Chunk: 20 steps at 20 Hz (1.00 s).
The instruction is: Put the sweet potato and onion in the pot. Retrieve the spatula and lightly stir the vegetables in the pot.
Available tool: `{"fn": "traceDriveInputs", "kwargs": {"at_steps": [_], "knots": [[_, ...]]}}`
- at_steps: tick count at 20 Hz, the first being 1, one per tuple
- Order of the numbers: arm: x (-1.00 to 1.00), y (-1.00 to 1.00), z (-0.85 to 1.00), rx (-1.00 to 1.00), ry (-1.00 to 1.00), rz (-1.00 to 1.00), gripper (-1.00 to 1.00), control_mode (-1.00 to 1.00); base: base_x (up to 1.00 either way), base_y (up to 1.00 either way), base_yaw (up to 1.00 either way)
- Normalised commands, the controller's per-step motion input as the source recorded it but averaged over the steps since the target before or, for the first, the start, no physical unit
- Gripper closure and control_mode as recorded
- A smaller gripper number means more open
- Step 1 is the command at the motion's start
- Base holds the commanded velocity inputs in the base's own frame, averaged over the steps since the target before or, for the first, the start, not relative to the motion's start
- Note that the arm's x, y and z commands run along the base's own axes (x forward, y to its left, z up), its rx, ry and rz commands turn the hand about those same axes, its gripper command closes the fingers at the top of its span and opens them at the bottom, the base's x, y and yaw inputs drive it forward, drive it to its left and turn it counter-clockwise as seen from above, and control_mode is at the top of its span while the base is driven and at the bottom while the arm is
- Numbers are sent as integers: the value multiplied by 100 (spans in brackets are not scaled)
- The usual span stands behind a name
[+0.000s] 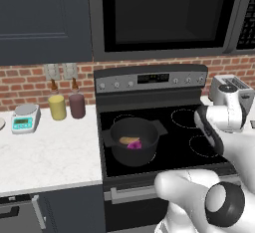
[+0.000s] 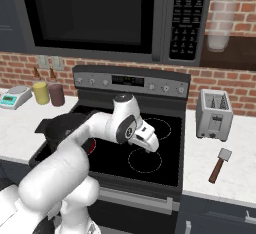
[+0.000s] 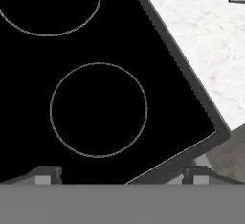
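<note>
White and dark, the two-finger gripper [image 2: 150, 145] hangs with its jaws spread wide and nothing between them, over the black glass stovetop [image 3: 72, 36] above a front right burner ring [image 3: 98, 109]. Left of it, on the front left burner, the wide dark grey pot [image 1: 133, 140] holds the oblong orange-brown sweet potato [image 1: 129, 140] and the round pink-purple onion [image 1: 135, 145], touching. Well apart, the brown-handled spatula with a flat grey metal blade [image 2: 219, 165] lies on the white marble counter [image 2: 235, 173] right of the stove, before the silver toaster [image 2: 214, 114].

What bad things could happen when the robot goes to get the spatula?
The spatula lies flat near the counter's front edge, so the open tool might nudge it off. The toaster stands close behind and could get bumped. Later, stirring might flick the sweet potato or onion from the pot.
</note>
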Motion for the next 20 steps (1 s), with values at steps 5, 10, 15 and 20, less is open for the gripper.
{"fn": "traceDriveInputs", "kwargs": {"at_steps": [5,10,15,20], "knots": [[32,-100,-53,0,9,-7,-100,-100,0,0,0],[16,-100,-33,0,14,-14,-100,-100,0,0,0],[-1,-100,-5,0,10,-14,-100,-100,0,0,0],[6,-63,0,0,7,-3,-100,-100,0,0,0]]}}
